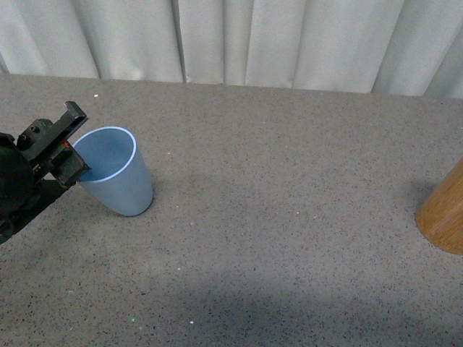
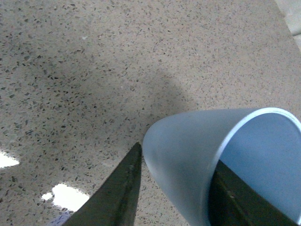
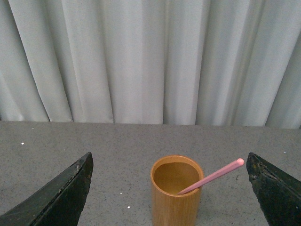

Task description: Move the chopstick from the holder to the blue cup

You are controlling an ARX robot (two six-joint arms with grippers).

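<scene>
The blue cup point(image 1: 116, 173) stands at the left of the table, leaning with its mouth towards my left gripper point(image 1: 72, 155). That gripper is closing on the cup's rim. In the left wrist view one finger is outside the cup point(image 2: 188, 155) wall and the other inside, with the left gripper point(image 2: 178, 157) not yet pinching the wall. The orange-brown holder point(image 3: 176, 202) stands upright between the wide-open fingers of my right gripper point(image 3: 169, 157), farther out than the fingertips. One pink chopstick point(image 3: 214, 176) leans out of it. The holder point(image 1: 443, 217) shows partly at the front view's right edge.
A grey speckled tabletop point(image 1: 275, 238) stretches between the cup and the holder. A pale pleated curtain point(image 1: 231, 36) hangs along the table's far edge.
</scene>
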